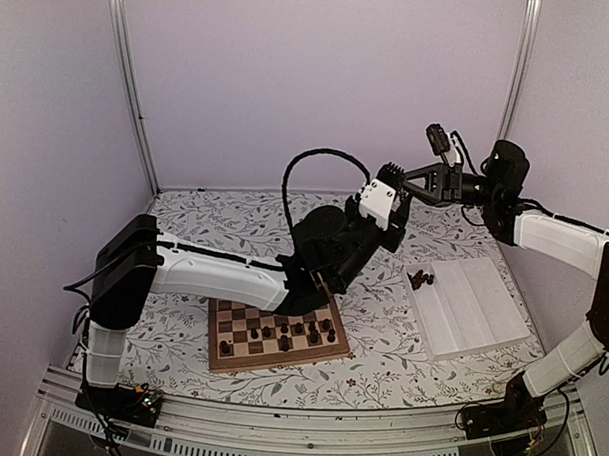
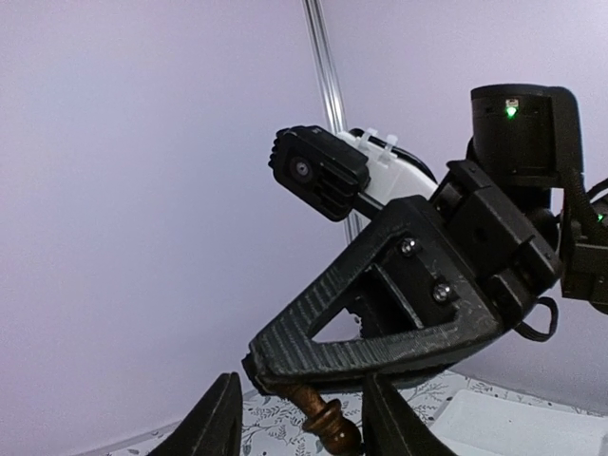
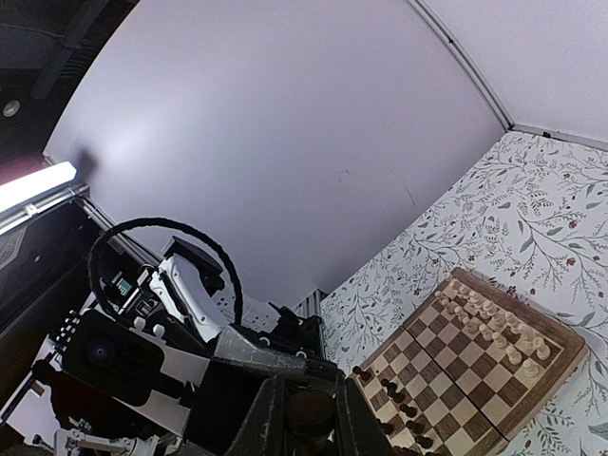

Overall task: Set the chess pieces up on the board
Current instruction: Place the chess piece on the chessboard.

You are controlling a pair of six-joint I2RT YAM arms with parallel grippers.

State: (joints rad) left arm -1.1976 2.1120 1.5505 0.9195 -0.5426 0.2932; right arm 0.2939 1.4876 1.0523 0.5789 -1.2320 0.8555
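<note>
My right gripper [image 1: 414, 182] is raised high over the table's far side and is shut on a dark brown chess piece [image 2: 328, 423]. The piece also shows between that gripper's fingers in the right wrist view [image 3: 309, 415]. My left gripper [image 1: 388, 188] is lifted up to meet it. In the left wrist view its fingers [image 2: 220, 418] stand open on either side of the held piece. The board [image 1: 220, 360] lies at the near middle, with several dark pieces [image 1: 281, 335] on it; the left arm hides its far part. The right wrist view shows the board [image 3: 560, 356] with dark pieces [image 3: 394, 394].
A white compartment tray [image 1: 472, 309] lies right of the board with a few dark pieces [image 1: 421, 279] in its far left corner. Pale cream pieces [image 3: 489, 323] stand along one side of the board. The left arm spans across above the board.
</note>
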